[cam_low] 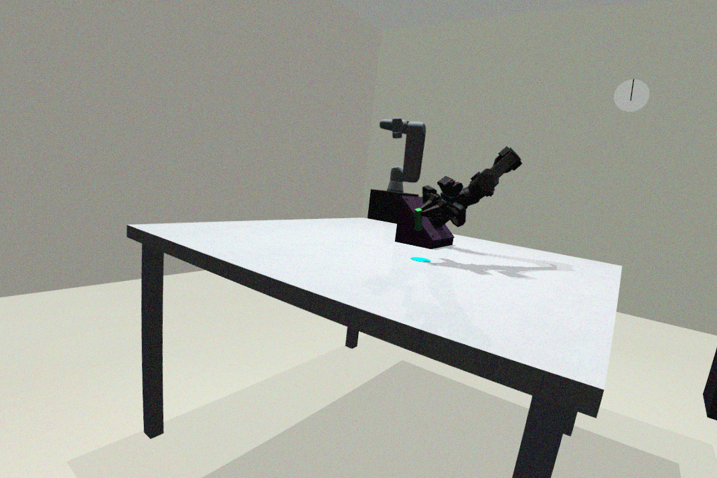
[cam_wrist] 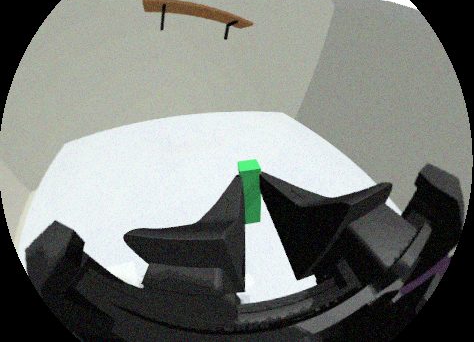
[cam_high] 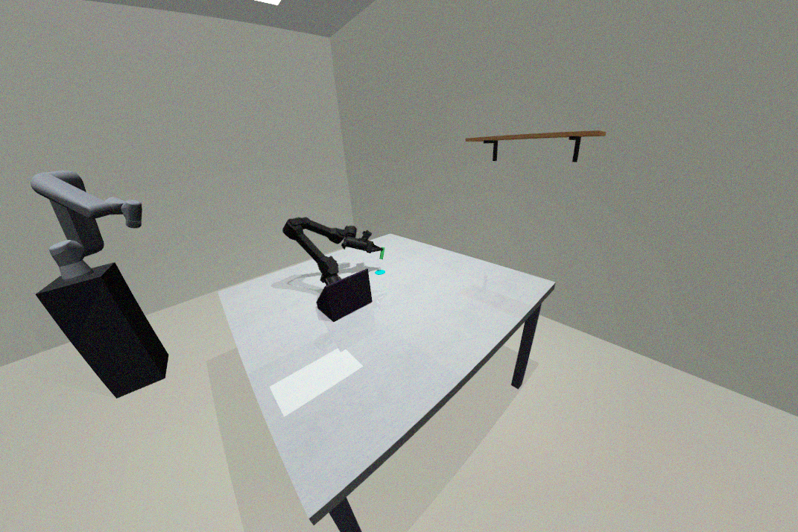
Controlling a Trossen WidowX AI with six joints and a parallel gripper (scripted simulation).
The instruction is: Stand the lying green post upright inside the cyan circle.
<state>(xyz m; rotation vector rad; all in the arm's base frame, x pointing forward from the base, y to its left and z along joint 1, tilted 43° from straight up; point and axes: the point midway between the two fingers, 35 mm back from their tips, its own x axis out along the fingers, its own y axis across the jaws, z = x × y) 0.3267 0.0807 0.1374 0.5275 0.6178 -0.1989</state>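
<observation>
A wooden wall shelf [cam_high: 536,135] [cam_wrist: 197,11], carried on two black brackets, hangs above and beyond a pale tabletop [cam_high: 425,325] [cam_low: 268,248] [cam_wrist: 150,156], at about one o'clock from the table's middle in the top view. In the exterior view, a round wall clock [cam_low: 631,95] sits toward two o'clock. At nine o'clock in the top view, a grey robot arm [cam_high: 73,194] [cam_low: 414,152] stands on a black pedestal [cam_high: 98,332] [cam_low: 379,203], off the table.

The black WidowX arm [cam_high: 311,247] [cam_low: 483,183] reaches over the tabletop. Its parallel-jaw gripper [cam_high: 382,249] [cam_low: 418,210] [cam_wrist: 249,177] is closed on the upper end of the green post [cam_high: 381,253] [cam_low: 418,219] [cam_wrist: 251,198]. The post hangs near upright in the air, its lower end apart from the table. Directly below it, at six o'clock in the exterior view, lies the cyan circle [cam_high: 380,272] [cam_low: 420,260]; the wrist view does not show the circle.
</observation>
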